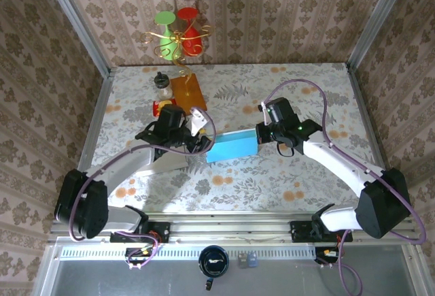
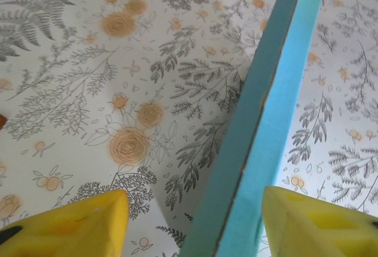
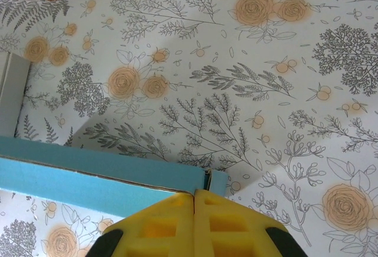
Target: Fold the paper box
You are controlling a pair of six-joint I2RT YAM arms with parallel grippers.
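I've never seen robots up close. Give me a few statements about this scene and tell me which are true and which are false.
1. The paper box is blue. True.
2. The left gripper is squeezed shut. False: its yellow fingers stand apart, with an edge of the paper box between them.
3. The right gripper is closed on an edge of the paper box. True.
4. The table has a plain white surface. False: it is covered in a pattern of flowers and leaves.
5. A brown wooden board lies on the table beyond the paper box, towards the back wall. True.
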